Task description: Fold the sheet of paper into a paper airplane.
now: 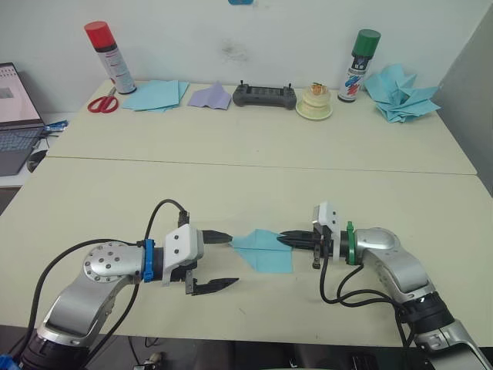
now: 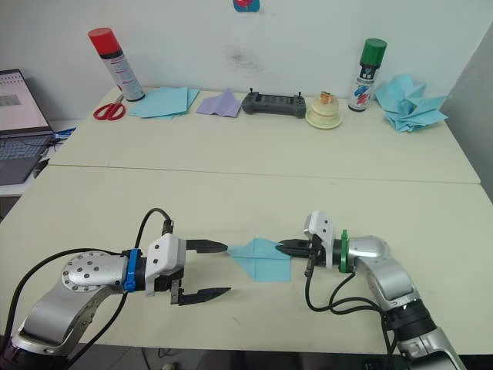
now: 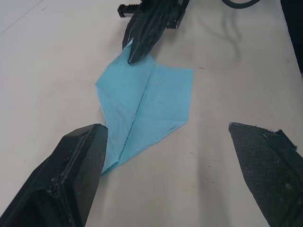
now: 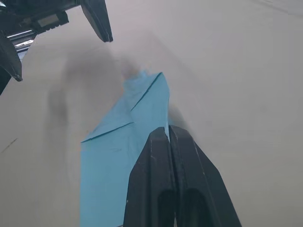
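Fingers: left gripper (image 1: 218,261) is spread wide, nothing in it, one finger tip right at the paper's pointed end; right gripper (image 1: 291,239) has its two fingers pressed together, tips down on the paper's other edge. Can't tell if it's pinching the paper or just pinning it.
Paper spot: sheet of paper (image 1: 264,250) lies flat on the near table (image 1: 231,181), lower middle of the left eye frame, between the two grippers.
Progress: nose folds look done, I'd say. It has a point facing the left gripper, a centre crease, square back end. No raised ridge or wings yet, so roughly halfway at a guess.
Left to do: probably fold along the centre, then the wings.
Count, back of the table: two spray cans, red cap (image 1: 109,56) upper left and green cap (image 1: 360,65) upper right. One pair of scissors (image 1: 102,102), one pile of blue sheets (image 1: 156,95), one purple paper piece (image 1: 210,96), one black controller (image 1: 264,95), one heap of blue paper shapes (image 1: 399,94).
Left edge: one laptop (image 1: 15,116).
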You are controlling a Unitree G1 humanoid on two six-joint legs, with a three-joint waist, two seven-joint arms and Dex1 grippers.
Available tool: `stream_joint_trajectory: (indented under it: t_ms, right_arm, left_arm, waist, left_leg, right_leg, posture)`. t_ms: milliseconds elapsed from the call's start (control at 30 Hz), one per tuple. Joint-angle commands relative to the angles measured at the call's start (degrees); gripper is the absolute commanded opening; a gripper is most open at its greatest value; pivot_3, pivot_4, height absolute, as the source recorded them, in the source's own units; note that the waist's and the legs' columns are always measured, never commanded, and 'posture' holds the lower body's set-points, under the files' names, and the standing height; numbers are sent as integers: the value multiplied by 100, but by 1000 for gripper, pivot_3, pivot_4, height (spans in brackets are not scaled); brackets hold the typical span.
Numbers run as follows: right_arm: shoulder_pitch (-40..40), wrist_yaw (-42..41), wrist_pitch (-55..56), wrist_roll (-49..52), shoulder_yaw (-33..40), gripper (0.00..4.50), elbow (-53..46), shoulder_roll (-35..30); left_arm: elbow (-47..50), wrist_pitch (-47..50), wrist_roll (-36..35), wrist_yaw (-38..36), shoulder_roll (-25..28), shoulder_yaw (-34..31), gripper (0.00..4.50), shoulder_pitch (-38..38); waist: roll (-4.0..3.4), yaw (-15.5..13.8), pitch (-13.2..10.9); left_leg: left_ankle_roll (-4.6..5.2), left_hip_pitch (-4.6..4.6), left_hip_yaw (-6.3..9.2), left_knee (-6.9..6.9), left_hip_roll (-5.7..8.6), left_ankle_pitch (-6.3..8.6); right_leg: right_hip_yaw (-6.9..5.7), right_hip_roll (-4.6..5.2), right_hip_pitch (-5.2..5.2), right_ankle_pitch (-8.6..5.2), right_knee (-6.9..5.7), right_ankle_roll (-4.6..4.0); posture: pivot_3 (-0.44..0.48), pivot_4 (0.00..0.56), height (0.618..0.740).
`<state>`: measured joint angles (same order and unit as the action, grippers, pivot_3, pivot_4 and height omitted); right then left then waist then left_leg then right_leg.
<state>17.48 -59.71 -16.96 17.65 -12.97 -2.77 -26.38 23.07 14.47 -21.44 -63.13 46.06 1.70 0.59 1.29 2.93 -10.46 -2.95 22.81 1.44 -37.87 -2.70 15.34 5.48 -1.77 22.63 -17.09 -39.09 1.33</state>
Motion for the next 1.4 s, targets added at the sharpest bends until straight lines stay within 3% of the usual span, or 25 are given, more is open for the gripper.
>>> stream_joint_trajectory:
  t_ms: [33,367,433,533,667,867,933,1033,1200,1300,1400]
  right_arm:
    - [31,54,86,34,110,45,-232,-13]
    - [-18,143,117,91,186,45,-456,-37]
    - [48,405,928,-265,292,45,-509,38]
    - [210,940,3026,-1518,124,45,-249,-91]
    - [307,2172,5139,-3136,-48,45,352,-158]
    - [440,3266,6100,-4523,-401,45,1093,-119]
    - [274,3064,6127,-4435,-601,45,1116,-240]
    - [-91,2692,6086,-3932,-724,937,732,-514]
    - [-573,2397,6070,-3213,-659,2788,106,-949]
    - [-555,1763,5854,-1912,-703,3878,129,-1223]
    - [-433,949,5023,-567,-769,3878,-122,-1355]
  left_arm:
    - [64,-80,-95,10,29,-191,4500,13]
    - [86,-3,-237,16,9,-287,4500,47]
    - [83,123,-343,77,22,-406,4500,153]
    - [-48,282,-507,207,37,-691,4500,422]
    - [-190,402,-642,136,253,-1077,4500,545]
    - [47,519,-651,190,208,-963,4500,389]
    - [144,542,-616,270,114,-851,4500,365]
    - [150,496,-574,289,75,-818,4500,308]
    - [3,394,-539,257,66,-811,4500,325]
    - [-79,336,-487,275,-2,-730,4500,377]
    - [-190,260,-429,267,-58,-677,4500,425]
  waist:
    - [0,0,0]
    - [0,-1,0]
    - [0,-2,0]
    - [0,0,0]
    - [2,7,2]
    - [2,7,2]
    - [2,-7,2]
    - [6,-52,4]
    - [6,-102,4]
    - [6,-95,3]
    - [9,-98,1]
  left_leg:
    - [0,0,0,0,0,0]
    - [0,0,0,-1,0,0]
    - [0,0,0,-2,0,0]
    - [0,0,1,-4,0,0]
    - [-1,-2,-4,-5,1,0]
    - [-2,-1,-7,-5,1,-1]
    - [-2,-2,-7,-6,2,-1]
    - [-2,-6,-5,-10,5,-1]
    - [-1,-13,-6,-18,6,-1]
    - [-1,-27,-10,-20,7,-1]
    - [0,-68,-8,-20,6,-1]
  right_leg:
    - [0,0,0,0,0,0]
    - [0,0,0,0,-2,0]
    - [0,0,0,0,-2,0]
    - [-3,0,0,1,-4,2]
    - [1,-1,0,3,-4,6]
    - [5,2,3,5,-10,2]
    - [5,3,3,5,-15,1]
    - [4,7,0,4,-26,1]
    - [6,6,0,3,-48,0]
    - [12,4,-4,3,-61,0]
    - [10,3,-40,-1,-67,-4]
  posture:
    - [0,150,740]
    - [0,150,740]
    - [0,150,740]
    - [0,150,740]
    - [0,150,740]
    - [0,150,740]
    - [0,150,740]
    - [0,150,740]
    - [0,150,740]
    - [0,150,740]
    - [0,150,740]
